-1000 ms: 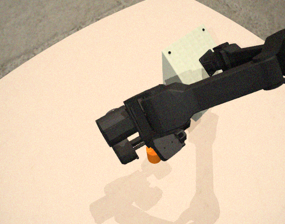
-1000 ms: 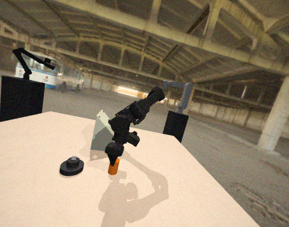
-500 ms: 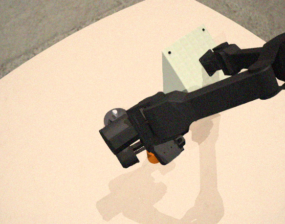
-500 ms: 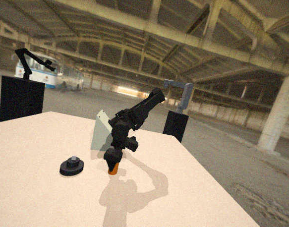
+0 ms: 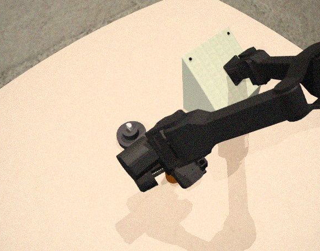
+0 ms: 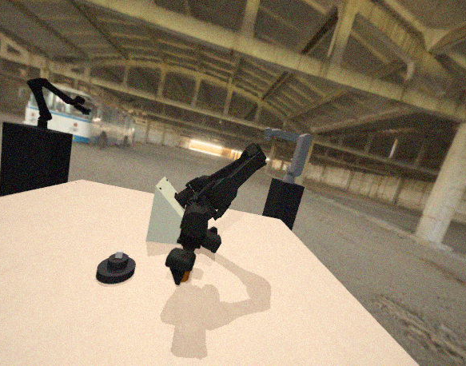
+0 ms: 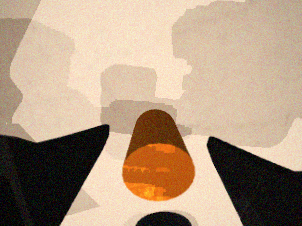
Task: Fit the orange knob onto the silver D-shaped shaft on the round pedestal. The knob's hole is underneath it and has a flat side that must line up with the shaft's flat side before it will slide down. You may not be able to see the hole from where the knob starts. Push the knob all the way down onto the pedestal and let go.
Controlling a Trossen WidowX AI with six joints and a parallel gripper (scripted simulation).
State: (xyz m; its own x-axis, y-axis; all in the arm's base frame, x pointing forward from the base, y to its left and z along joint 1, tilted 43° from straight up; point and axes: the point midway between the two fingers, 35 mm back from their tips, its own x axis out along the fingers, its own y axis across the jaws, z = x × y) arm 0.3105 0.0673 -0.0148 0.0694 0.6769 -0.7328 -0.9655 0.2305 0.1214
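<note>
The orange knob (image 5: 172,178) (image 6: 185,276) (image 7: 158,173) stands upright on the table; its hole is hidden. My gripper (image 5: 166,186) (image 6: 178,280) (image 7: 159,135) is open and empty. In the wrist view its fingers are on either side of the knob with gaps on both sides. In the top and exterior views the gripper partly hides the knob. The dark round pedestal (image 5: 121,134) (image 6: 109,275) stands apart from the knob, with the silver shaft (image 5: 129,126) (image 6: 119,255) upright and bare on top. A dark rounded edge (image 7: 164,220), apparently the pedestal's, shows at the bottom of the wrist view.
A pale green sloped block (image 5: 206,68) (image 6: 162,224) stands behind the pedestal in the exterior view, partly behind my arm. Two other arms stand on black stands (image 6: 34,160) (image 6: 284,200) beyond the table. The arm's shadow falls across the table.
</note>
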